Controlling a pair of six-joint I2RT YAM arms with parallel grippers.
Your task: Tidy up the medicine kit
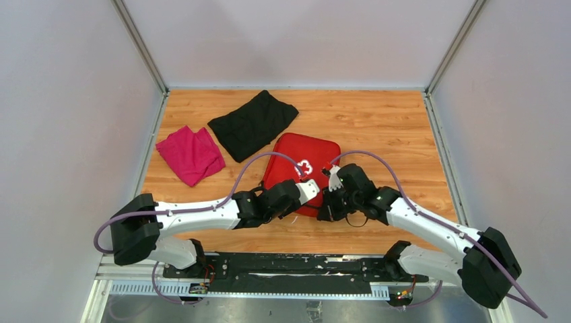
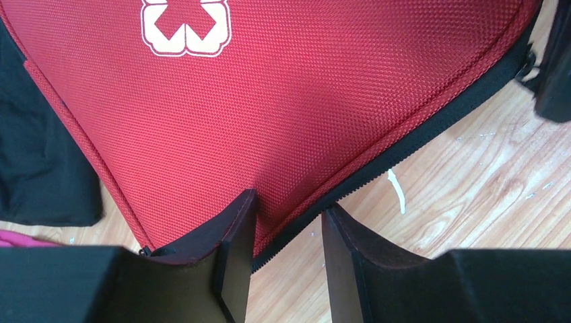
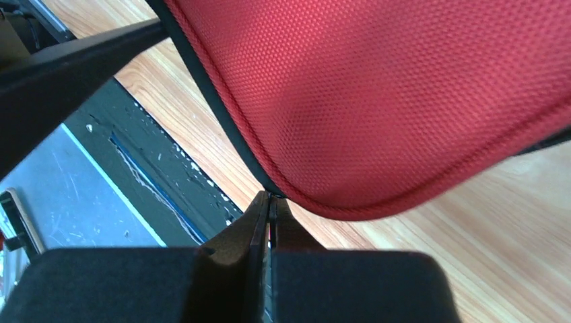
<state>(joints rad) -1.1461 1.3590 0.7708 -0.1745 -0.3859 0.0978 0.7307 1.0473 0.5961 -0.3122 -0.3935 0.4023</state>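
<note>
Red medicine kit [image 1: 296, 151] lies shut near the middle of the wooden table [image 1: 384, 121] in the top view, its white cross [image 1: 304, 167] facing up. A black cloth [image 1: 252, 124] lies behind and to its left, with its near edge right at the kit's far-left side. A magenta cloth [image 1: 190, 155] sits further left, apart from the kit. Both arms reach inward to the kit's near edge, the left gripper [image 1: 311, 193] and right gripper [image 1: 328, 207] close beside each other.

From the left wrist, the medicine kit [image 2: 303, 101] fills most of the view, with the cross [image 2: 185, 23] at the top and the black cloth [image 2: 34, 155] at the left. The left gripper [image 2: 286, 249] is spread open astride the black zipper edge [image 2: 404, 148]: one finger rests over the red fabric, the other over bare wood.

From the right wrist, the right gripper [image 3: 269, 215] has its fingers pressed together, their tips touching the dark rim of the medicine kit [image 3: 377, 87]. Whether anything thin is pinched between them cannot be told. The kit's red corner looms above the table [image 3: 471, 235].
</note>
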